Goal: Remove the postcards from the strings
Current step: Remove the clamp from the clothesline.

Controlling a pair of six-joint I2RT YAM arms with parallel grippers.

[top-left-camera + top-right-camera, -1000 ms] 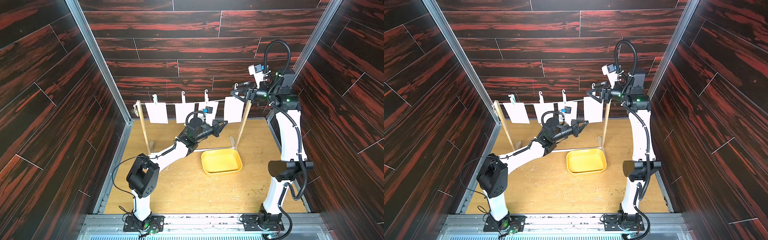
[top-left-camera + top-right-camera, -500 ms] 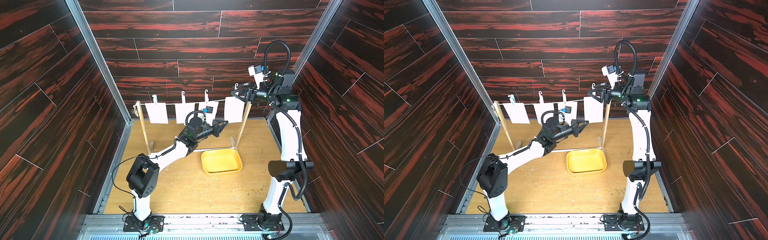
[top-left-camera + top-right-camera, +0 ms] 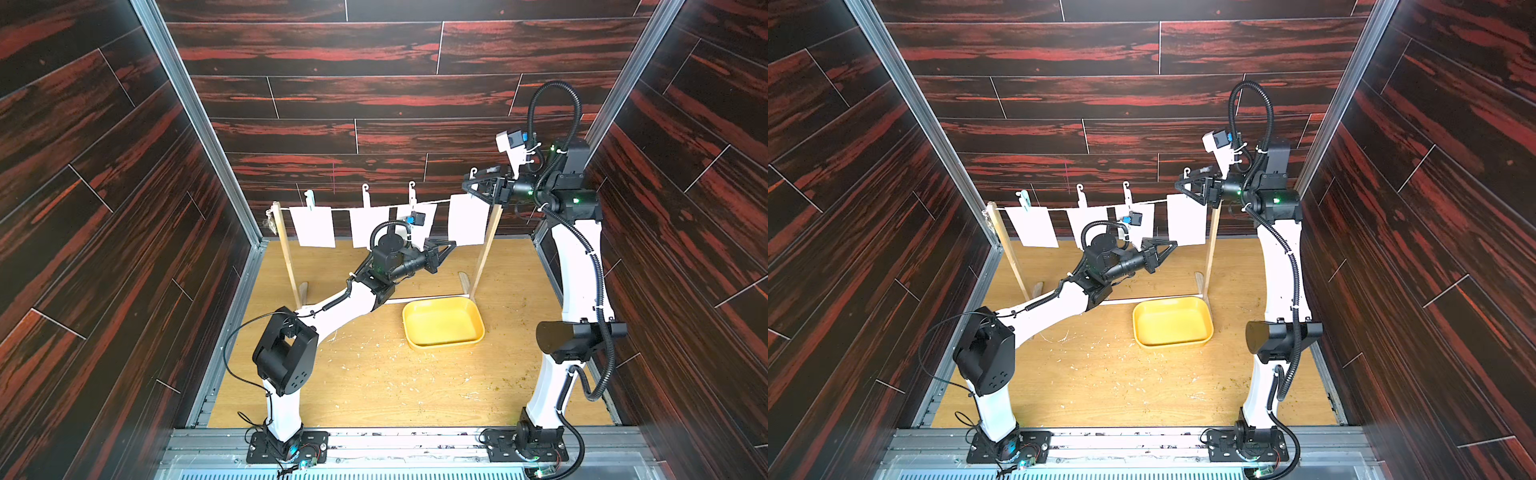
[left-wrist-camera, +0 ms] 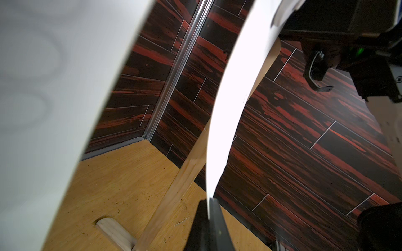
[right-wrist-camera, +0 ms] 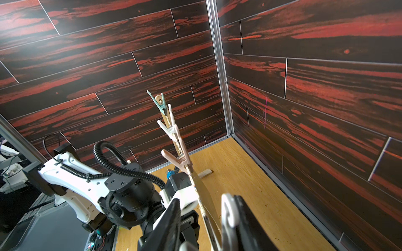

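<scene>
Several white postcards hang from pale clothespins on the string point(image 3: 440, 202) between two wooden uprights, seen in both top views. My left gripper point(image 3: 452, 245) point(image 3: 1173, 246) is shut on the bottom corner of the rightmost postcard point(image 3: 467, 220) point(image 3: 1185, 220). In the left wrist view that postcard point(image 4: 230, 108) runs edge-on into the shut jaws of the left gripper point(image 4: 209, 208). My right gripper point(image 3: 469, 190) point(image 3: 1183, 186) is up at the string, closing on this card's clothespin point(image 5: 228, 213). In the right wrist view the right gripper point(image 5: 206, 202) straddles the string point(image 5: 191, 176).
A yellow tray point(image 3: 478, 324) sits on the wooden floor in front of the right upright point(image 3: 484, 253). The left upright point(image 3: 286, 257) stands near the back left corner. Dark panelled walls close in on three sides. Another postcard point(image 4: 43, 108) hangs close beside the left wrist camera.
The right gripper's jaws are closing in around the rightmost clothespin. Neither arm has visibly shifted, and the left gripper keeps its hold on the card's corner.
</scene>
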